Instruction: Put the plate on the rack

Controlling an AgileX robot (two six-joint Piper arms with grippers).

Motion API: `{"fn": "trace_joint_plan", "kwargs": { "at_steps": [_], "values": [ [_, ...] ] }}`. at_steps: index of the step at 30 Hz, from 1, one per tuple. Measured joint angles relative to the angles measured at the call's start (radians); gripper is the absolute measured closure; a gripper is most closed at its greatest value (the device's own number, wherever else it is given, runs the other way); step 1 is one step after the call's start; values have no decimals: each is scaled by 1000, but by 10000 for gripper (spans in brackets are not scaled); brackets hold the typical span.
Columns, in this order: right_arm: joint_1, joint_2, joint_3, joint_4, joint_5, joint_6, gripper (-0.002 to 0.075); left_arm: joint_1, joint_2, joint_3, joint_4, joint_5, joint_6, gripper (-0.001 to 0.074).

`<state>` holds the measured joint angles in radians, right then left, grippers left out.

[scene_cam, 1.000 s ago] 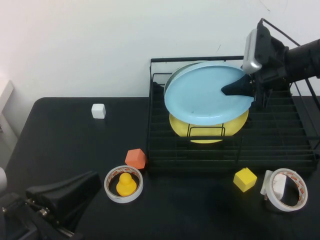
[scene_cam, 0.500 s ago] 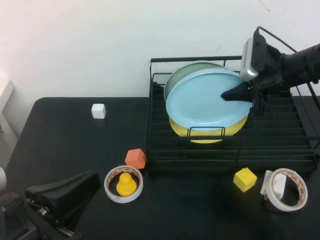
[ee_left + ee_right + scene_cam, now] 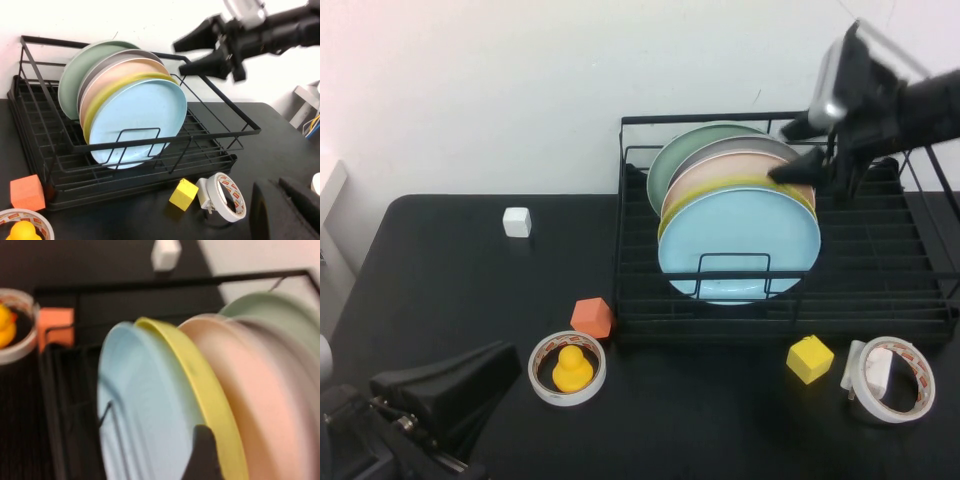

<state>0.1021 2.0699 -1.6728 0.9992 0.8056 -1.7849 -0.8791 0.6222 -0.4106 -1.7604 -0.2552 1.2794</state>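
The light blue plate point(image 3: 740, 240) stands upright in the black wire rack point(image 3: 720, 118), at the front of a row of plates, right in front of the yellow plate point(image 3: 750, 184). It also shows in the left wrist view point(image 3: 137, 117) and in the right wrist view point(image 3: 145, 405). My right gripper point(image 3: 798, 150) hangs open and empty just above the plates' upper right rims, touching nothing. One of its fingers point(image 3: 202, 455) shows dark before the blue and yellow rims. My left gripper point(image 3: 505, 365) is shut and empty, high above the table's near left.
Behind the yellow plate stand a pink plate point(image 3: 720, 172), a grey one and a pale green one point(image 3: 685, 155). On the table lie a white cube point(image 3: 517, 221), an orange block point(image 3: 591, 316), a tape roll holding a yellow duck point(image 3: 567, 368), a yellow cube point(image 3: 810, 358) and another tape roll point(image 3: 890, 393).
The blue plate was held tilted above the rack; now it stands in the front slot. My right gripper has let go of it, opened and lifted slightly.
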Motion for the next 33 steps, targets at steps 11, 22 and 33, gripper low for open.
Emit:
{"fn": "trace_joint_plan", "kwargs": {
  "at_steps": [11,22,33],
  "values": [
    [-4,-290,-2,-86,34,279,300,0,0,0,0,-53,34,736],
    [-4,-643,15,-327,322,611,707,0,-162,130,0,-67,77,736],
    [-4,-1130,444,-246,98,621,722,0,-463,191,-11,-309,77,736]
  ]
}}
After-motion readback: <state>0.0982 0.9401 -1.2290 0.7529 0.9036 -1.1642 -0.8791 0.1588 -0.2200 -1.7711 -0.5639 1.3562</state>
